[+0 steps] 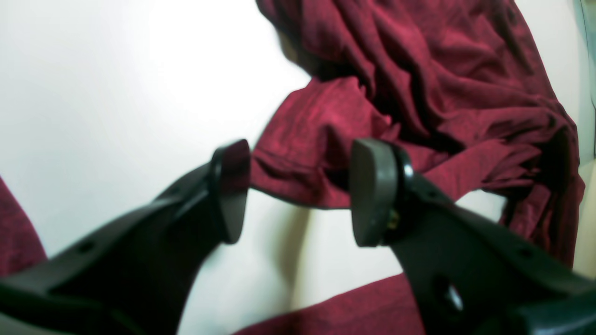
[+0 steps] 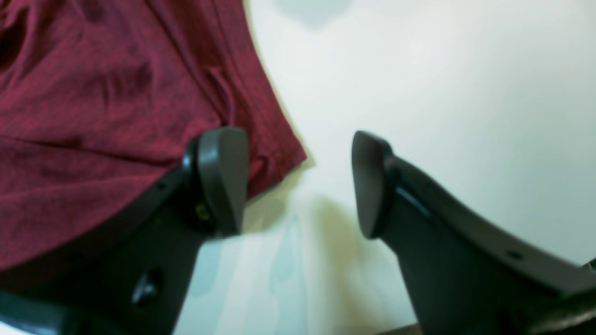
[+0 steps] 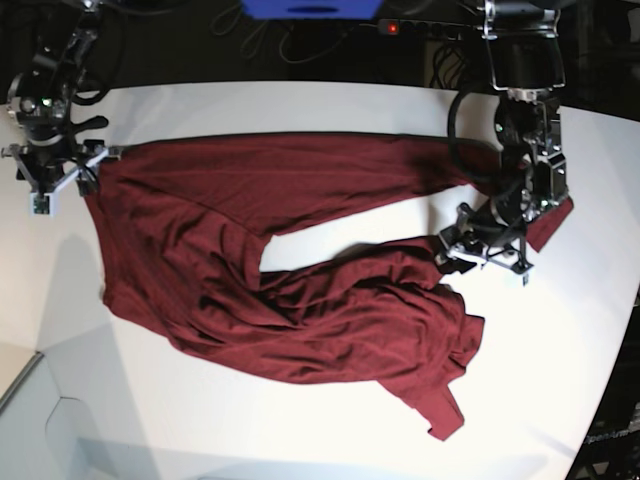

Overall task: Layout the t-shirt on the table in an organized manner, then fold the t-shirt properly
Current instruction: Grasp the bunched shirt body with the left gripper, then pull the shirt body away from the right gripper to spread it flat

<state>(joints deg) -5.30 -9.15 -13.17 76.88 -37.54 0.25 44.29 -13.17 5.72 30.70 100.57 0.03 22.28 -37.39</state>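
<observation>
**On the table: t-shirt spread, both grippers released**

Across the white table (image 3: pixel 330 100) lies the maroon t-shirt (image 3: pixel 300 300), wrinkled and only partly flattened; one long sleeve stretched along the far edge, body bunched toward the near side.

Left gripper (image 1: pixel 298 190): jaws parted, nothing between the pads; poised just above the table beside a rumpled sleeve fold, fabric directly ahead of the fingertips and more cloth behind; no contact discernible.

Right gripper (image 2: pixel 298 184): jaws parted, empty; placed at the shirt's corner edge, one finger (image 2: pixel 221 179) over the fabric, the other over bare table.
</observation>
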